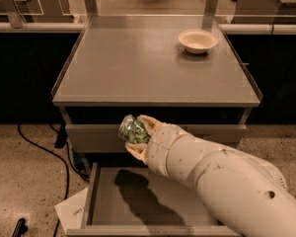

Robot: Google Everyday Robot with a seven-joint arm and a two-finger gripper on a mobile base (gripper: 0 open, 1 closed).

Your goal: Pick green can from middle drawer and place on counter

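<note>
My gripper (137,136) is shut on the green can (131,130), a shiny green-and-silver can held tilted, its end facing left. It hangs in front of the cabinet, above the open middle drawer (103,201), level with the closed drawer front below the counter edge. The drawer's grey floor is bare, with my arm's shadow on it. The counter (138,63) is the flat grey top behind and above the can. My white arm (222,181) fills the lower right and hides the drawer's right part.
A white bowl (198,40) sits at the counter's far right. Black cables (44,149) and a white paper (75,212) lie on the speckled floor left of the drawer. Glass partitions and posts stand behind the counter.
</note>
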